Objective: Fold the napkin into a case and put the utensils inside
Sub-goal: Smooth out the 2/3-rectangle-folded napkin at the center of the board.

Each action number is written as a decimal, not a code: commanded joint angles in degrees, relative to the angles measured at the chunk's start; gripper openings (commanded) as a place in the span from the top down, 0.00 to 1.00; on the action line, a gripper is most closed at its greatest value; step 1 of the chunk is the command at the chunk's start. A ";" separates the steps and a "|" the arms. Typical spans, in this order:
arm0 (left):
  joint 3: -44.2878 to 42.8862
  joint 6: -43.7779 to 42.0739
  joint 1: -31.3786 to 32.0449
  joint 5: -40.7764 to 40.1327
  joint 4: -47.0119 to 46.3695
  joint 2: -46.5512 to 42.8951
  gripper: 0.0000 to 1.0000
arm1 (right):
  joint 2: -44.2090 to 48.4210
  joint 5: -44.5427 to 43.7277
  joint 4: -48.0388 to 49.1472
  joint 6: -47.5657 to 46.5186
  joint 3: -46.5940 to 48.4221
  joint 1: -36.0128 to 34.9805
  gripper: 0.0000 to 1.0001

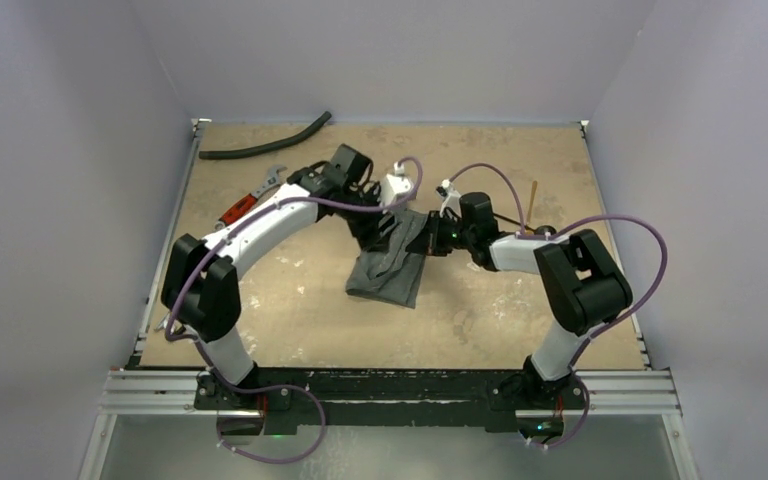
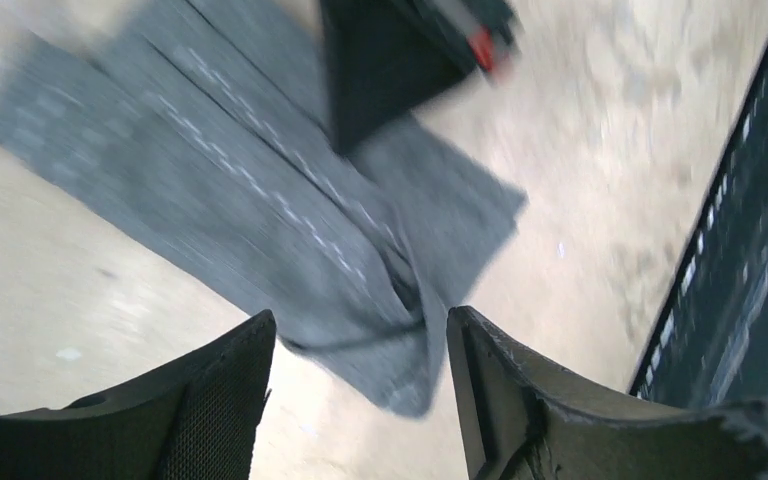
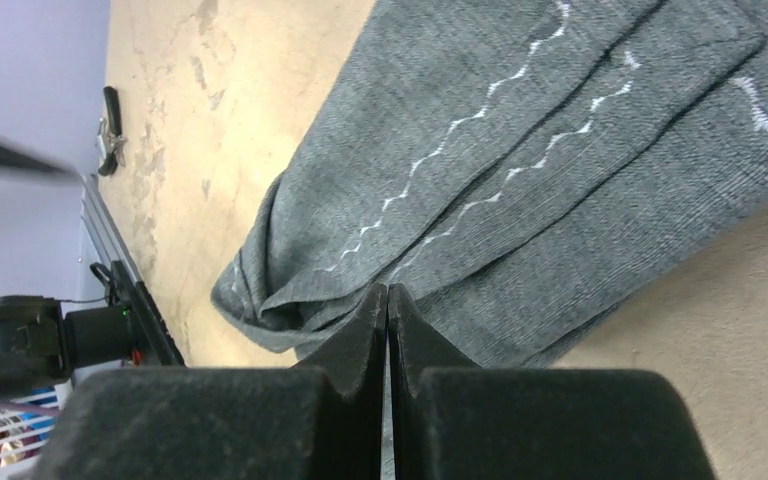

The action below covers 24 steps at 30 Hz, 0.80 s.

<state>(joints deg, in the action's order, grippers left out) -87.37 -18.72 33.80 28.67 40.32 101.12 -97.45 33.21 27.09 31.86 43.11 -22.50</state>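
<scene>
Napkin (image 1: 392, 262), grey soft cloth with pale stitched hem, lies half-folded at table (image 1: 520, 320) centre. Left gripper (image 2: 360, 318) hangs above it, jaws apart. Right gripper (image 3: 387, 295) clenched at cloth edge; real pinch unclear. Risk, probably: fold slides open if right tip drags cloth.

Left gripper (image 2: 360, 330) at bottom edge, fingers spread wide, nothing gripped. Grey napkin (image 2: 260, 190) beyond on tan table (image 2: 600, 150), folded in long layers, pale stitch lines running diagonally, near corner rumpled. Dark wedge-shaped part (image 2: 390, 70) with red spot over napkin's far side. View blurred.
</scene>
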 commanded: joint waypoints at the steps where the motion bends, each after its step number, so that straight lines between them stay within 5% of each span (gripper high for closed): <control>1: 12.29 -11.27 1.23 0.43 5.20 -2.93 0.39 | -2.79 0.80 -1.78 -1.24 2.95 0.89 1.00; 24: 12.88 -10.86 7.52 -7.83 -2.88 3.03 0.50 | -7.90 0.72 2.57 -0.78 0.34 3.07 1.00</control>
<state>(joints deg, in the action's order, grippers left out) -71.16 -27.83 41.47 21.78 38.06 103.81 -105.06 33.56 27.55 31.40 44.47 -19.53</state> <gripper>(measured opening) 0.508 0.005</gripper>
